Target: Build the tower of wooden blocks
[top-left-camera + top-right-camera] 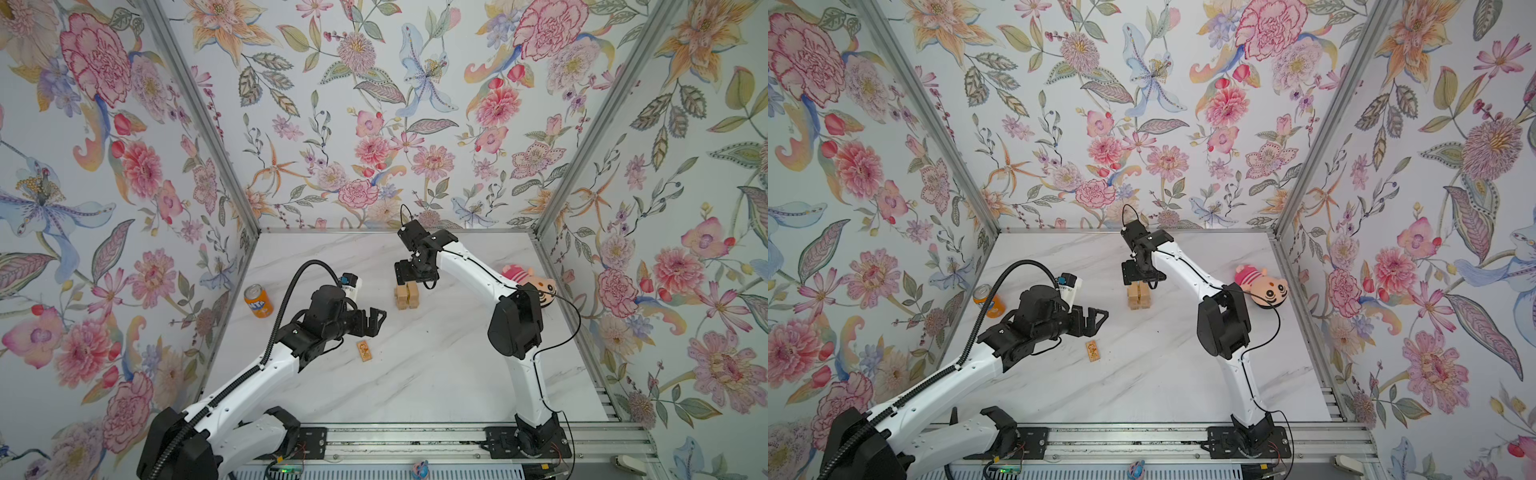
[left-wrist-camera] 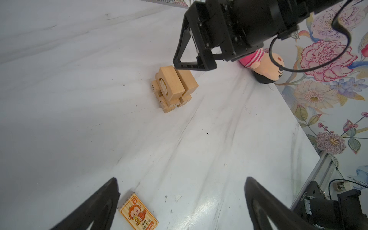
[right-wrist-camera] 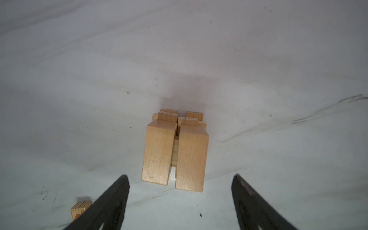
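A marble table (image 1: 436, 374) is filling the booth floor. The right gripper (image 3: 180, 176) is hovering, jaws spread and empty, over the tower (image 1: 406, 297) at mid-table. The left gripper (image 1: 376, 318) is gaping empty near the small printed block (image 1: 365, 350) lying flat.

Robot test cell, a lab-type rig, not a lived-in room. Floral wallpaper panels (image 1: 374, 104) on the left, far and right sides, framed by bare aluminium posts (image 1: 205, 124). White marble-look tabletop (image 1: 415, 374). Two white arms (image 1: 528, 386) bolted to black plates (image 1: 498, 442) on an aluminium rail (image 1: 395, 442) at the near edge; loose wiring and a lit circuit board (image 1: 283, 471) there
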`<state>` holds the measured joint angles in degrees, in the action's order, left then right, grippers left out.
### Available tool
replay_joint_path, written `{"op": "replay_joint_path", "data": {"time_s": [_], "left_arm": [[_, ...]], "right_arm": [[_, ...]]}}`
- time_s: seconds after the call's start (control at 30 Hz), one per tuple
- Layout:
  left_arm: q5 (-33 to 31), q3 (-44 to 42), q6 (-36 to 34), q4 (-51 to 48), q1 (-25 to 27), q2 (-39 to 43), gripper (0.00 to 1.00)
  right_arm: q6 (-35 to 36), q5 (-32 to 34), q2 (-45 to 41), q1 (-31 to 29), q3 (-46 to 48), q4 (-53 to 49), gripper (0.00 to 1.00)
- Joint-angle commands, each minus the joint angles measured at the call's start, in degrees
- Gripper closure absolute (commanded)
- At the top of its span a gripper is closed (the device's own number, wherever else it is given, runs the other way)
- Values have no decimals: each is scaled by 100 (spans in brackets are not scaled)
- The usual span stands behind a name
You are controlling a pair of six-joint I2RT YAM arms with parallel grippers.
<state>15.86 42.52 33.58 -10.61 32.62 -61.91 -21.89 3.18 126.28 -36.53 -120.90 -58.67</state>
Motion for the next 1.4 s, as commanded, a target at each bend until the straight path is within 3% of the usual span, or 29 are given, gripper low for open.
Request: {"op": "replay_joint_path", "data": {"time_s": [0.0, 0.57, 0.83, 1.17, 1.37], "left_arm": [[-109, 102, -122, -138, -65, 119, 1], [163, -48, -126, -21, -32, 216, 1], [-243, -69, -141, -168, 60, 30, 1], [-293, -68, -134, -151, 77, 16, 1], [-285, -69, -140, -161, 78, 57, 1]], "right_arm": [[-133, 150, 253, -19, -135, -355, 19], [-351, 193, 436, -223, -144, -423, 21], [-391, 155, 542, -253, -177, -425, 21], [-409, 147, 628, -241, -231, -443, 22], [-430, 181, 653, -240, -266, -478, 29]]}}
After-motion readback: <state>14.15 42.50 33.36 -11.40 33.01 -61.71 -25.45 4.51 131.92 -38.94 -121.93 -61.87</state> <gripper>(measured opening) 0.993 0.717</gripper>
